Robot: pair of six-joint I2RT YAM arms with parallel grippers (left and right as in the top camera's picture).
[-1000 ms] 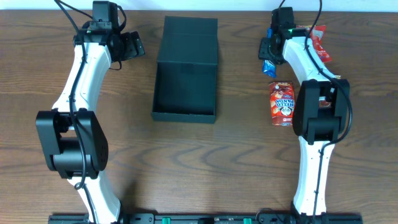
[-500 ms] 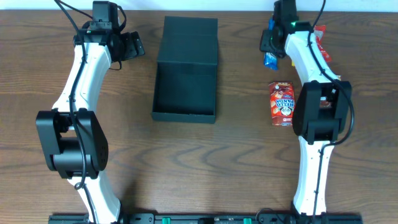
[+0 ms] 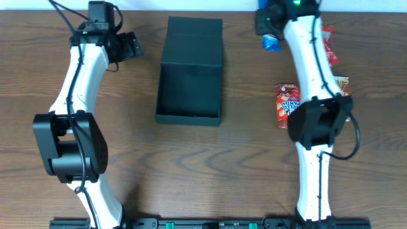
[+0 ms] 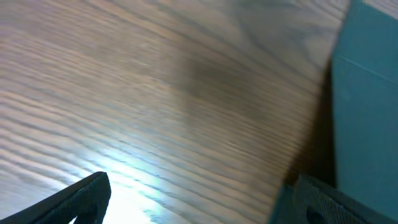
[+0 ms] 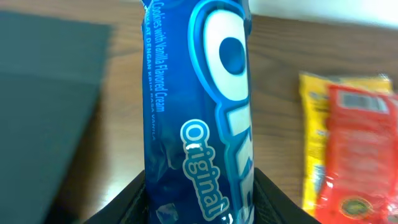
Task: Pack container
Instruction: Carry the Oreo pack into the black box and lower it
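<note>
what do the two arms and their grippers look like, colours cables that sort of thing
The left arm and right arm match: white tubular links, bulky black joint housings, and thin black cables running along the links. The left gripper and right gripper are matte black, with flat black fingers. No markings are visible.

The box [image 3: 189, 119] is matte black and rectangular, sitting open at the middle of the table [image 3: 241, 159], toward its far edge. Its hinged lid [image 3: 194, 39] is folded back beyond the far side.
</note>
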